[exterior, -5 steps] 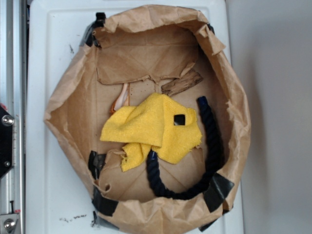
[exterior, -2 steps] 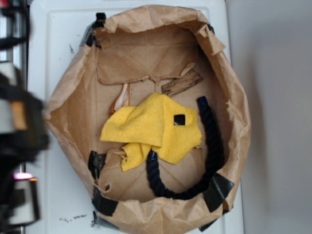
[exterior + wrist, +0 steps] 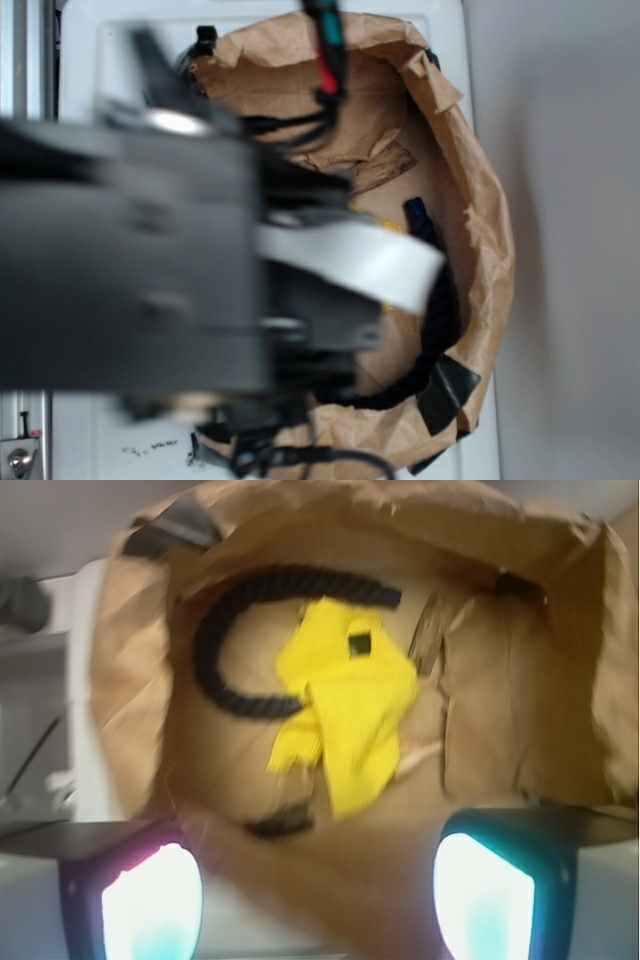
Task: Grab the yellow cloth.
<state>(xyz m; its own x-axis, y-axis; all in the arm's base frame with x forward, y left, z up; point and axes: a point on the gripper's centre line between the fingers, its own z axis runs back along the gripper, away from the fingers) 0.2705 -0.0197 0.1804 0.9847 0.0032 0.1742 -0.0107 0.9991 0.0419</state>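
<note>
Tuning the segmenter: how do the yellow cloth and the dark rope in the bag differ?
The yellow cloth is bright, flat and crumpled, with a small black square patch; the dark rope is navy, thick and curved into a C. The rope curls around the cloth's side. Both lie on the floor of the brown paper bag.

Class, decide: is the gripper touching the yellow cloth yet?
Apart. In the wrist view the gripper has both fingers at the bottom edge, spread wide, with brown bag paper showing between them and the yellow cloth.

Matt yellow terry cloth (image 3: 345, 705), crinkled paper bag (image 3: 520, 680)
</note>
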